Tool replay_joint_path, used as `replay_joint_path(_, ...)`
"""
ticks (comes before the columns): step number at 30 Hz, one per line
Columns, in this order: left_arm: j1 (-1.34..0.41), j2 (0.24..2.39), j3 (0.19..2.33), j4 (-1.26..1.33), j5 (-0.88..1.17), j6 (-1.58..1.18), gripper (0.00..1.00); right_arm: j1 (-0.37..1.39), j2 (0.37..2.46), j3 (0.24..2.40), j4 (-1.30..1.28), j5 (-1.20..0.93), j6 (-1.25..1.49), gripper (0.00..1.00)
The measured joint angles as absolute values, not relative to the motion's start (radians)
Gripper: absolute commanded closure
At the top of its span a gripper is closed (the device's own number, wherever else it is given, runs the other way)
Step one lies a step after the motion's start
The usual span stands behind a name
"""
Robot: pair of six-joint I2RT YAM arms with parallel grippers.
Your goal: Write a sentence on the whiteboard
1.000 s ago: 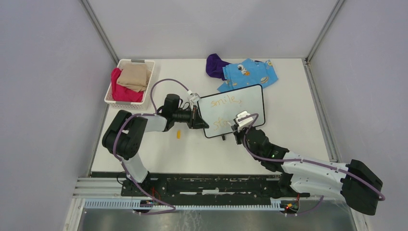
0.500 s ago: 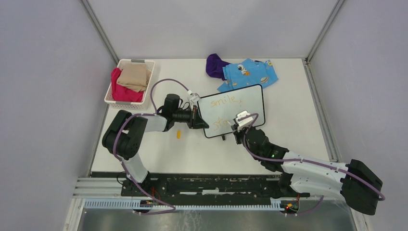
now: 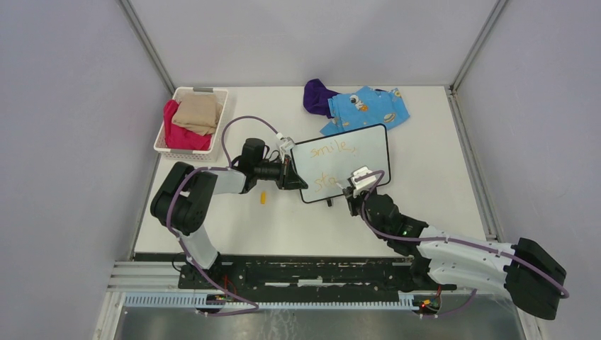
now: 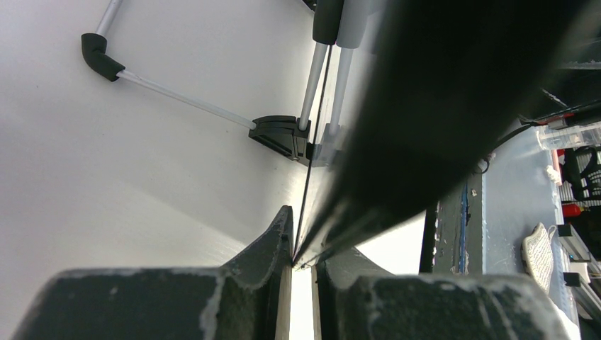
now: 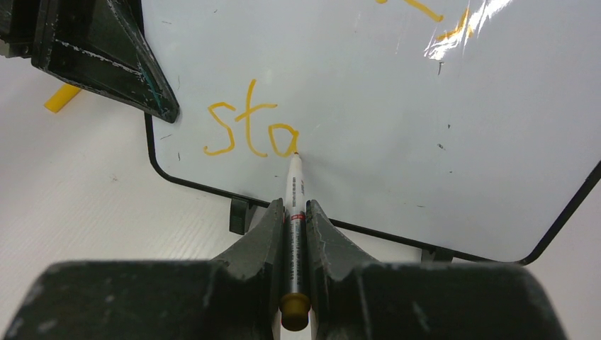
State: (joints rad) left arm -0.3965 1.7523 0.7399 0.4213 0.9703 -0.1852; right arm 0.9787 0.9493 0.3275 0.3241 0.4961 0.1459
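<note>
The left arm (image 3: pixel 227 183) is bent low and reaches to the right; its jaws pinch the edge of the whiteboard (image 3: pixel 368 145); the right arm (image 3: pixel 453 248) stretches far forward and left, jaws closed tight around a marker (image 5: pixel 295 185).

The white table (image 3: pixel 439 184) carries a white basket (image 3: pixel 186 90) at ten o'clock, a purple cloth (image 3: pixel 317 97) and a blue patterned cloth (image 3: pixel 368 108) touching around twelve, the whiteboard (image 3: pixel 361 149) mid-table, and a small yellow cap (image 3: pixel 262 197) at the board's eight o'clock.
</note>
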Motion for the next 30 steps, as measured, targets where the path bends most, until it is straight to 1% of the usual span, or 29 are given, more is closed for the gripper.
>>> replay_joint_path(12, -0.397, 1.752, 0.74, 0.421, 0.971, -0.185, 0.98, 0.972, 0.904, 0.331, 0.268, 0.5, 0.141, 1.0)
replay_joint_path(19, -0.398, 1.752, 0.741, 0.421, 0.97, -0.185, 0.98, 0.972, 0.916, 0.379, 0.27, 0.501, 0.123, 1.0)
replay_joint_path(30, -0.399, 1.752, 0.741, 0.419, 0.97, -0.185, 0.98, 0.966, 0.96, 0.395, 0.275, 0.502, 0.106, 1.0)
